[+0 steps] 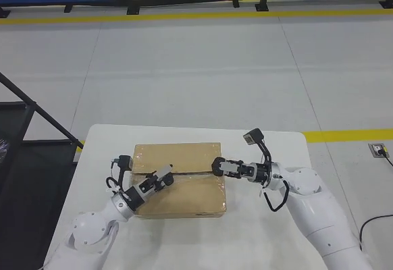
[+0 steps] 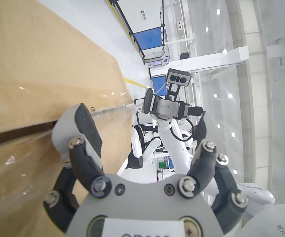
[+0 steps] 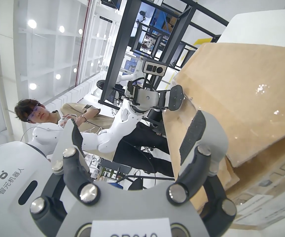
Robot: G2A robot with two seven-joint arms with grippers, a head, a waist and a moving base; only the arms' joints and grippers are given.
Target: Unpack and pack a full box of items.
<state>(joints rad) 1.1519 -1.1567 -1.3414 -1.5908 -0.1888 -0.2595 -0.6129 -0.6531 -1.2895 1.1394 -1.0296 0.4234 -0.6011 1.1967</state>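
On the table [image 1: 264,226], pictured with the left gripper [image 1: 164,179] spread wide near the middle of the centre seam [image 1: 191,174] of the cardboard box [image 1: 180,196], gripping nothing; farther across, at the seam's end, with the right gripper [image 1: 217,166] equally spread. Probably heavy while full, stiff in the walls, springy at the flaps [image 1: 176,156], slick under clear tape [image 2: 34,94]; best taken by a flap edge at the seam.
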